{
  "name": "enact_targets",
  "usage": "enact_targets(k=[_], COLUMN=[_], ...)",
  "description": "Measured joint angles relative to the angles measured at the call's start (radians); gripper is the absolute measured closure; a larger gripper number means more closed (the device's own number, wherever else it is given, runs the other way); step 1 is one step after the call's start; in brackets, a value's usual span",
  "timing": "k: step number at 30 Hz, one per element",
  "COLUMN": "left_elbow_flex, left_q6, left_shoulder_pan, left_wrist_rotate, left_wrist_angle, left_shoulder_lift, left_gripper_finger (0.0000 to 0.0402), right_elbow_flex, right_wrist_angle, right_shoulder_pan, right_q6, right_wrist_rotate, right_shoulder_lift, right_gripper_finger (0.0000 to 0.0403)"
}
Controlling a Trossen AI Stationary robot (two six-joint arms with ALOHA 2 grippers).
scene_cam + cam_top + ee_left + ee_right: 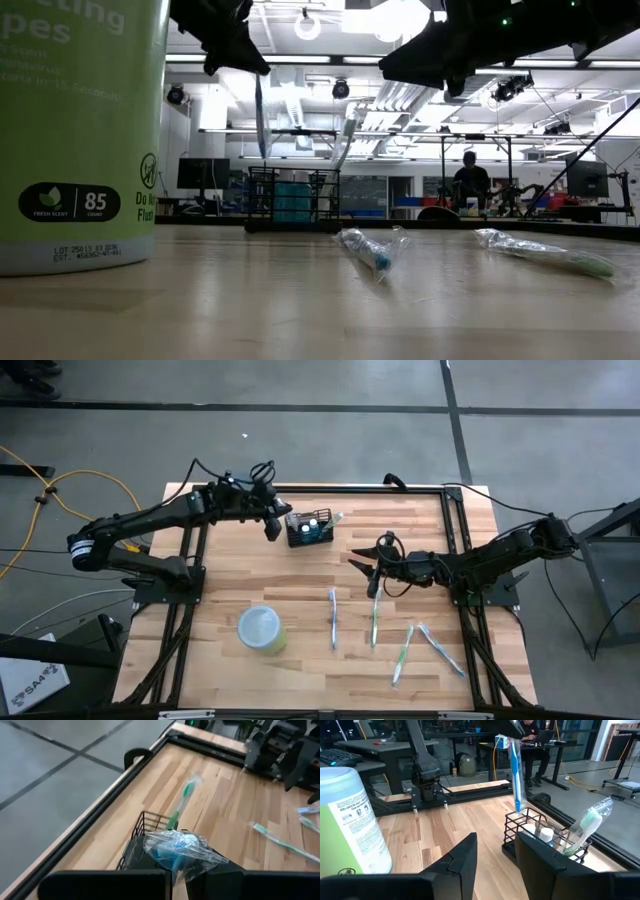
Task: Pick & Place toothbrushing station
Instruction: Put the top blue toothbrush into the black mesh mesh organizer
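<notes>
**Toothbrush held above the wire-mesh holder**

Toothbrushing station (309, 530), a small black wire-mesh box, sits on the wooden table (230, 570) near its far edge. From above, the left gripper (272, 523) hangs just beside the holder, and the right gripper (366, 570) hovers well apart from it, toward the table's middle. The same overhead view shows four wrapped toothbrushes (333, 618) lying flat on the near side of the holder, and a round green wipes canister (262, 629) with a pale lid also on that near side.

The overhead picture hides what the left gripper carries. The right wrist view reveals it: a blue toothbrush (514, 770) in clear wrap hangs upright over the holder (540, 837), its lower end at the rim. A green toothbrush (584, 829) in wrap already leans inside the holder. The left wrist view looks down past crumpled clear wrap (181, 849) onto the holder (145, 827) and the green brush (180, 805). The table-level view shows a person (468, 182) seated far behind the holder.

The left gripper's fingers are pressed together on the blue toothbrush. The right gripper's fingers (462, 855) stand apart, holding nothing.
</notes>
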Motion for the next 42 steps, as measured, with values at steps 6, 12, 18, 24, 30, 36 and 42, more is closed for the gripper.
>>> enact_targets(k=[6, 12, 18, 24, 30, 36, 42], left_elbow_flex=[0.0, -0.001, -0.003, -0.003, -0.003, -0.003, -0.003], left_q6=[-0.017, -0.032, -0.046, -0.042, -0.016, -0.015, 0.045], left_shoulder_pan=[0.0, 0.006, 0.006, 0.006, 0.006, 0.006, -0.005], left_wrist_rotate=[-0.042, -0.042, -0.043, -0.043, -0.044, -0.044, -0.045], left_wrist_angle=[0.001, -0.016, -0.01, -0.004, 0.0, -0.001, -0.002], left_shoulder_lift=[0.011, 0.053, 0.14, 0.205, 0.224, 0.224, 0.224], left_gripper_finger=[0.0392, 0.0392, 0.0392, 0.0387, 0.0354, 0.034, 0.0337], right_elbow_flex=[0.0, 0.0, 0.0, 0.0, 0.0, 0.0, -0.001], right_wrist_angle=[-0.005, -0.007, -0.012, -0.023, -0.031, -0.031, -0.031], right_shoulder_pan=[0.0, 0.0, 0.0, 0.0, 0.0, 0.0, 0.0], right_q6=[0.01, 0.018, 0.022, 0.022, 0.022, 0.022, 0.022], right_wrist_rotate=[-0.029, -0.029, -0.029, -0.029, -0.029, -0.03, -0.031], right_shoulder_lift=[0.0, 0.0, 0.0, 0.0, 0.0, 0.0, 0.0], right_gripper_finger=[0.0278, 0.0278, 0.0278, 0.0278, 0.0278, 0.0278, 0.0278])
